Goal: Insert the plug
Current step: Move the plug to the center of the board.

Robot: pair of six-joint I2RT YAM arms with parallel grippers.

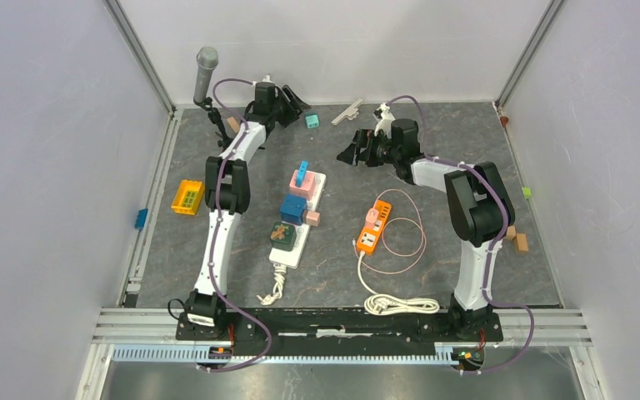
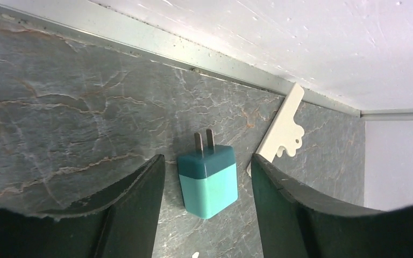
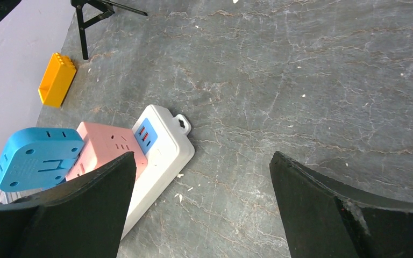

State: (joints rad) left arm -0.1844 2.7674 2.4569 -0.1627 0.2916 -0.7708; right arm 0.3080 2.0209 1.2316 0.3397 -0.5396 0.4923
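A teal two-prong plug lies flat on the grey table, prongs pointing to the back wall; it also shows in the top view. My left gripper is open and straddles the plug, with a gap on each side. The white power strip lies mid-table with pink and blue adapters on it; its far end shows in the right wrist view. An orange power strip lies to its right. My right gripper is open and empty above bare table, right of the white strip's end.
A white flat bracket lies by the back wall just right of the plug. A microphone on a stand is at the back left. A yellow block lies at the left. A coiled white cord lies near the front.
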